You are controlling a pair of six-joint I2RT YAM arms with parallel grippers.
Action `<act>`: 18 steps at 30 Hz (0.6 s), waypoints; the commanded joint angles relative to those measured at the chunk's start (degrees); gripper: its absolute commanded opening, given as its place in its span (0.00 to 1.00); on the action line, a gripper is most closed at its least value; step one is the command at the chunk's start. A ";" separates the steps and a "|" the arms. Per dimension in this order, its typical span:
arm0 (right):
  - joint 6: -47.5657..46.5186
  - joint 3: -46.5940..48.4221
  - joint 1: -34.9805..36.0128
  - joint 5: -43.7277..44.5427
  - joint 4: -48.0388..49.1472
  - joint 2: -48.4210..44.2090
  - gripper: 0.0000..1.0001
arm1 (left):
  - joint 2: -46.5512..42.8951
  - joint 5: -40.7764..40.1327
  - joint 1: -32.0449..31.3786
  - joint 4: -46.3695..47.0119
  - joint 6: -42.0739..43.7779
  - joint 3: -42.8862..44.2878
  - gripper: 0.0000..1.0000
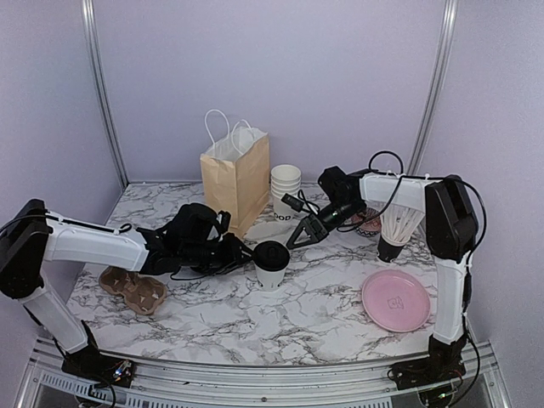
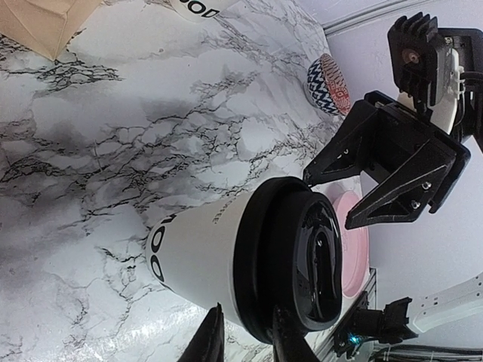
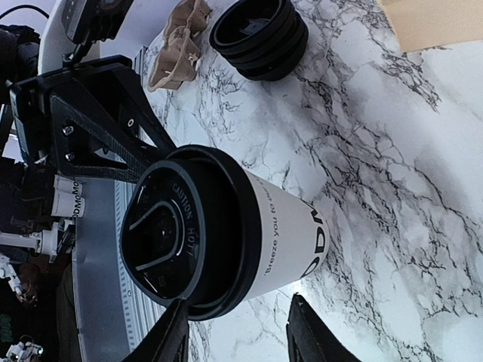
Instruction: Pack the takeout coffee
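The left jaws pinch the takeout coffee at its rim; the right jaws gape nearby.

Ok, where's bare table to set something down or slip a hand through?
Widest bare marble: the near edge, between the cardboard carrier and the pink plate, in front of the coffee cup. A smaller patch lies left of the paper bag. Crowded: around the cup, flanked by the left hand and right hand.
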 commanded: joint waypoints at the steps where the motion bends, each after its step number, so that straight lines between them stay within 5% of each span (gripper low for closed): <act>1: -1.07 -0.18 0.99 -1.31 -0.30 0.33 0.43 | 2.07 0.99 0.90 1.66 -0.16 1.64 0.21; 18: 1.32 -2.24 1.28 2.30 1.16 4.52 0.37 | 12.45 6.49 3.46 2.72 -2.13 -3.46 0.05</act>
